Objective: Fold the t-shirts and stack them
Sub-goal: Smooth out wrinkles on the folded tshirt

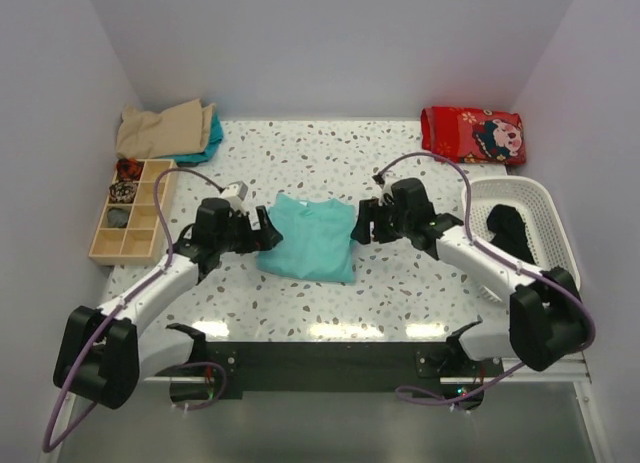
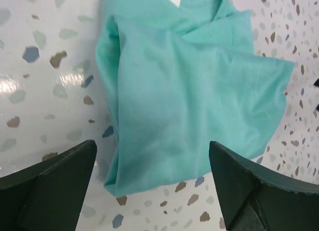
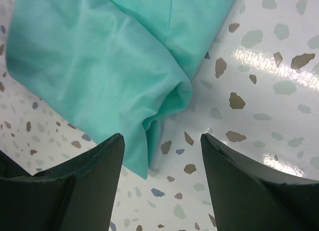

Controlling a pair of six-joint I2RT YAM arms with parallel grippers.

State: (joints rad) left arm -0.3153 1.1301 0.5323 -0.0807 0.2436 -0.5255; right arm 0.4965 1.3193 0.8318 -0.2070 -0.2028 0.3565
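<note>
Teal shirt (image 1: 308, 239) lies folded to a rough rectangle on the table (image 1: 400, 153), directly between the two tools. Left gripper (image 1: 265, 230) sits at its one side and right gripper (image 1: 358, 226) at the other, both spread wide with nothing in them. From the left wrist, the cloth sits just ahead of and between the fingers (image 2: 60, 176), its near hem almost level with the tips. From the right wrist, it lies ahead and toward the left-hand finger (image 3: 94, 171), with bare table ahead of the other. The fold looks loose: a puffed, rolled edge near the right gripper, and a raised flap and a ridge along one side under the left (not pressed flat anywhere I can see). Likely trouble: a fingertip dragging that rolled edge as an arm pulls away, which would peel the top layer open. A pinch that catches only the upper layer would let the shirt unfold once lifted. The two sides could also be lifted unevenly, so the bundle sags and slides apart. The tan shirt (image 1: 160, 128) pile lies well off beyond the left gripper's outer side, so it's a long carry and a limp fold may not survive it. Judgement only.
</note>
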